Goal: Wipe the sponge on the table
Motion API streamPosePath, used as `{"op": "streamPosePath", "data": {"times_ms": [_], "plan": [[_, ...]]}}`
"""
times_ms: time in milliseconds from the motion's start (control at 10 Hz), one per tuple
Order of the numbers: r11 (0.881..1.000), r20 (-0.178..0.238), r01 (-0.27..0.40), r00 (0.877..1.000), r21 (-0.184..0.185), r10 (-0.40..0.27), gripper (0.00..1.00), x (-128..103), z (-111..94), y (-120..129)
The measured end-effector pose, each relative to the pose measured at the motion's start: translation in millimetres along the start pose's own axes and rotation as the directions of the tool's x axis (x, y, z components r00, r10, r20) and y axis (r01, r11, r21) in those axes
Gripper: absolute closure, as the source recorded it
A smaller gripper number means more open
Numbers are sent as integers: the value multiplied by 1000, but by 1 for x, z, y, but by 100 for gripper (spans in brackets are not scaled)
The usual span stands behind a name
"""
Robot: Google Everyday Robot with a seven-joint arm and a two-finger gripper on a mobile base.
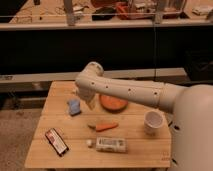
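Sponge position decides my move: the small light-blue soft sponge lies on the pale slatted wooden table, far-left part, just left of my tool, which hangs wide open, holding nothing.

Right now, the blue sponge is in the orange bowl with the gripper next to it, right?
Not quite. The camera view shows the sponge on the table, left of the bowl, not in it. The gripper is next to it, open, between sponge and bowl.
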Motion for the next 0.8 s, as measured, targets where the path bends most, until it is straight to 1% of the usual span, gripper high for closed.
{"op": "streamPosePath", "data": {"times_ms": [300, 500, 800], "plan": [[1000, 18, 19, 1000, 0, -19, 20, -12, 14, -8], [1000, 18, 27, 999, -9, -26, 20, -8, 18, -5], [998, 31, 62, 998, -28, -61, 20, -8, 29, -8]]}}
